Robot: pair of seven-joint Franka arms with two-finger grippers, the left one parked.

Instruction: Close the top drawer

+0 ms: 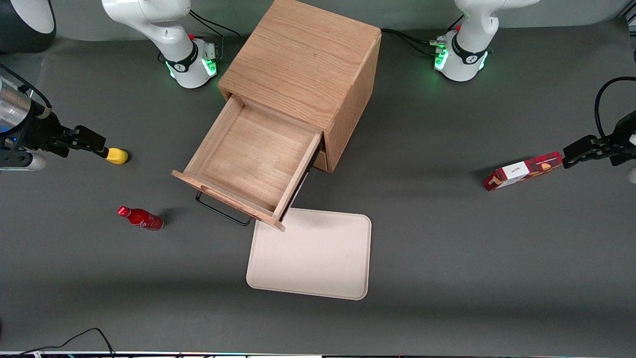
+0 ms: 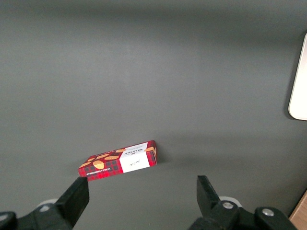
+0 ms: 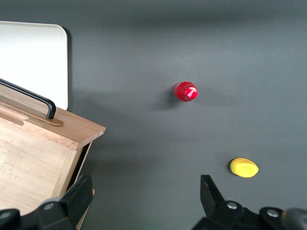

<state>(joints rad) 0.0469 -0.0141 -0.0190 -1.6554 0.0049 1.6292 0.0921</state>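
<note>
The top drawer (image 1: 253, 159) of the oak cabinet (image 1: 303, 64) stands pulled far out, its shallow wooden tray empty. Its black wire handle (image 1: 221, 211) faces the front camera. In the right wrist view, a corner of the drawer (image 3: 33, 153) and its handle (image 3: 29, 96) show. My gripper (image 1: 97, 144) hangs above the table toward the working arm's end, well apart from the drawer. It is open (image 3: 144, 196), with only bare table between its fingers (image 3: 79, 196).
A yellow object (image 1: 118, 156) (image 3: 244, 167) lies just by the gripper. A red bottle (image 1: 140, 218) (image 3: 185, 91) lies nearer the front camera. A white tray (image 1: 313, 253) (image 3: 33, 62) sits in front of the drawer. A red cookie box (image 1: 524, 170) (image 2: 120, 163) lies toward the parked arm's end.
</note>
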